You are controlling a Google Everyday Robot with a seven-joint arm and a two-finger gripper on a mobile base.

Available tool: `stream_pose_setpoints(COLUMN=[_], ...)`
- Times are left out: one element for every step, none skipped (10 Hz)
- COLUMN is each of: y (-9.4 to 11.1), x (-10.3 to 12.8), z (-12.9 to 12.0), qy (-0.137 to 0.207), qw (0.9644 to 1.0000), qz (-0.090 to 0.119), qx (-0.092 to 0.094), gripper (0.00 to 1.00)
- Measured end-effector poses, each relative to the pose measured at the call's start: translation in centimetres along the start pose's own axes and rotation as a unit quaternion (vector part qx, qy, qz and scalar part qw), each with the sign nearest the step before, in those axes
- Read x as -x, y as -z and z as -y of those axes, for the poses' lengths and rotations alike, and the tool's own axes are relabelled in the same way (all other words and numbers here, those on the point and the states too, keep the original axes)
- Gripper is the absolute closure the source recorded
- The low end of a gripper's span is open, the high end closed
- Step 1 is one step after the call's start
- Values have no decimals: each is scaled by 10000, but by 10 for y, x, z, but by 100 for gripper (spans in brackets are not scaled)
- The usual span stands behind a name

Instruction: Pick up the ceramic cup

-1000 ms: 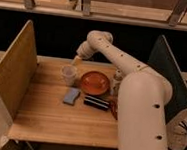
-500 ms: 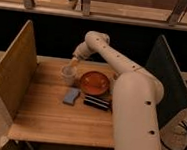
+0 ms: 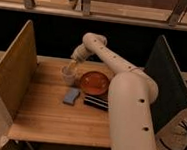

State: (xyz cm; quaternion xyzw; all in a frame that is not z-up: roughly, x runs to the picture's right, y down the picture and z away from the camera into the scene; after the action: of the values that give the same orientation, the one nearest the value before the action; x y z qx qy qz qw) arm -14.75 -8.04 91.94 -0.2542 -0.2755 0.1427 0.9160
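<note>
Camera view: ceramic cup (image 3: pixel 68 76) beneath claw (image 3: pixel 71 65)

Tabletop (image 3: pixel 47 116): red bowl (image 3: pixel 94 82) at centre; blue sponge (image 3: pixel 71 95) near it; dark flat obj. (image 3: pixel 96 103) just beside bowl. Upright panels (image 3: pixel 11 73) either end.

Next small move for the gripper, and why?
Probably ease straight down, then grasp. The gripper sits right above the ceramic cup, at its rim, and the cup stands upright on the wooden table, beside the orange-red bowl.
</note>
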Motion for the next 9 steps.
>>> stream_pose_setpoints(y=[-7, -15, -21, -28, -31, -35, -36, -35, -33], x=[0, -1, -1, -3, -4, -6, -6, -4, -2], z=[-1, -5, -7, -11, -12, -13, -10, -7, -3], qy=[-53, -112, -154, -220, -260, -278, -248, -196, -146], qw=[9999, 9997, 9994, 9988, 9984, 9979, 9979, 9980, 9982], qz=[44, 85, 114, 147, 171, 180, 161, 135, 111], qx=[78, 188, 276, 403, 478, 550, 582, 578, 564], gripper=[40, 40, 40, 40, 40, 45, 56, 66, 76])
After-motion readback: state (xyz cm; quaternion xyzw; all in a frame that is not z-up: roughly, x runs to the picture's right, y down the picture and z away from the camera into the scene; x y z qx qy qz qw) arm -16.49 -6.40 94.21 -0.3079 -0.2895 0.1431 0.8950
